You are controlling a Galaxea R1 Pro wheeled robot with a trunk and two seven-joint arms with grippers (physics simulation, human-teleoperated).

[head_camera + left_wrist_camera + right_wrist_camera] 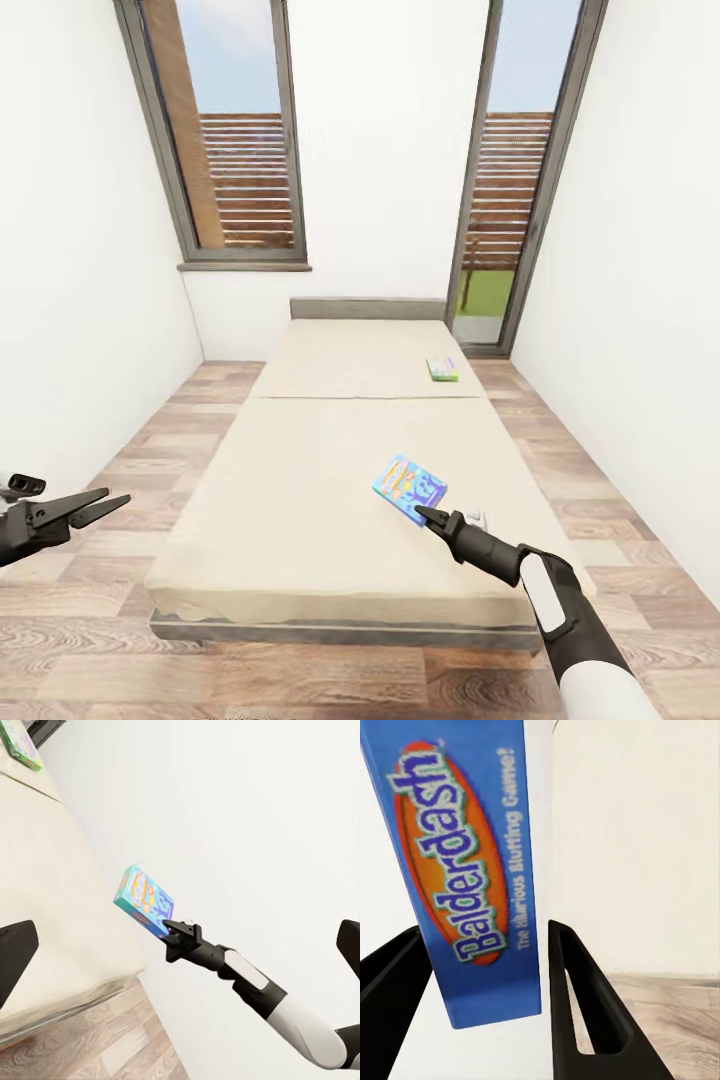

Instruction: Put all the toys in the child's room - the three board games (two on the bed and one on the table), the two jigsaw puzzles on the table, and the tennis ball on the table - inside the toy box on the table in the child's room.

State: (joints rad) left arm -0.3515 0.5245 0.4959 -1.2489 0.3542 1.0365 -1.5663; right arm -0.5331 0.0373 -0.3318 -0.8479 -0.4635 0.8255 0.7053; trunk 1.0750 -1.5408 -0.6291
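The right pincer (425, 515) is closed on the blue board game (409, 488), which hangs lifted above the bed (300, 500), near the bed's foot end and toward its window-door side. The second board game (443, 369), green-edged, lies flat on the bed farther up, close to the headboard (367, 308).

The step in hand appears to be carrying the lifted box away to the toy box. To do it well, the robot should keep the grip firm, since the pincer seems to hold the box by one corner, and a swing of the arm could twist it loose. Turning the base slowly and keeping the box low over the bed until the turn is finished would limit any fall.

The right wrist view shows what the head view cannot: the box's printed side reading "Balderdash", seated between the two dark fingers (577, 1005). The left wrist view gives the side-on picture, with the box tilted and clear of the bed. The left pincer (95, 505) hangs open and empty, beside the bed over the wooden floor (300, 680).
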